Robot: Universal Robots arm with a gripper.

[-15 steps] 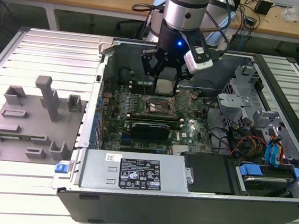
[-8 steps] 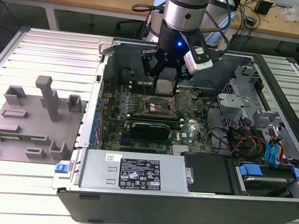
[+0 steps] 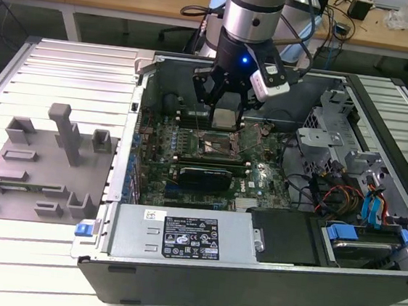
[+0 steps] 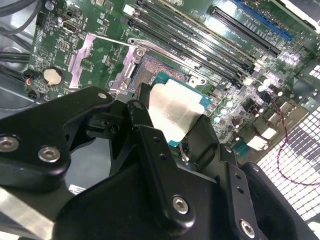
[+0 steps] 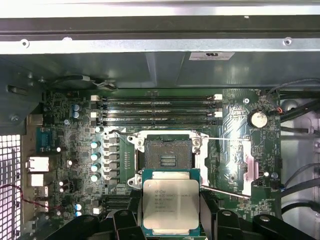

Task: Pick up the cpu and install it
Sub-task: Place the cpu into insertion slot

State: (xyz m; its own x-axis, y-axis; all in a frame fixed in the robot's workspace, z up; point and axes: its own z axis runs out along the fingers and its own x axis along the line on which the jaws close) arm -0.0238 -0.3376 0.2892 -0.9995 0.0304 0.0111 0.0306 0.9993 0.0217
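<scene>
I count one open computer case (image 3: 176,281), lying on its side below the fingers, with one motherboard (image 5: 65,130) on its floor. One gripper (image 3: 226,113) hangs over that board. Its fingers (image 4: 137,112) are closed to the width of the chip and clamp it by two opposite edges. Beyond the fingertips run four memory slots (image 5: 160,110) (empty, as far as I can tell). Nearer the fingers than those slots sits one socket (image 5: 167,155), its contacts bare and its one retaining plate (image 5: 245,165) swung aside. Smallest is the one cpu (image 5: 171,202). It rides flat between the fingers, silver top up, clear of the board and not touching the socket, just short of it in the first wrist view.

I judge the pick done and the carry nearly over; the install itself is not yet made. Seating would call for the chip to be centred and squared to the socket frame, lowered level and gently, and let go only once it lies flat.
</scene>
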